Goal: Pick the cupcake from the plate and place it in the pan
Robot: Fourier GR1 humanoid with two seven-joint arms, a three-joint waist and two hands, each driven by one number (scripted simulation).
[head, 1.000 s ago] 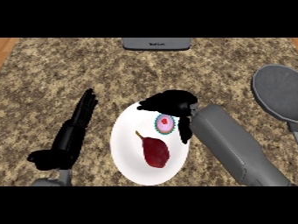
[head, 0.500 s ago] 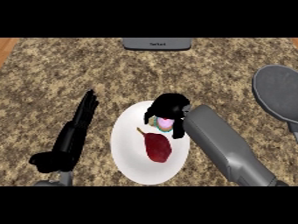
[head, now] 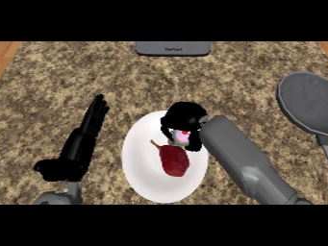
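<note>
A pink-frosted cupcake (head: 182,137) is clasped by the curled fingers of the right hand (head: 184,115) at the upper part of a white plate (head: 141,158), just beside a dark red fruit (head: 173,161). The left hand (head: 81,144) is laid on the speckled counter (head: 67,77) left of the plate, fingers straight. A grey pan (head: 314,103) is seen well apart at the right.

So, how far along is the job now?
Done: the right robot hand is at the cupcake. In hand: its fingers curl round it, over the plate. Left: lift it, carry it to the pan at the right, and release.
</note>
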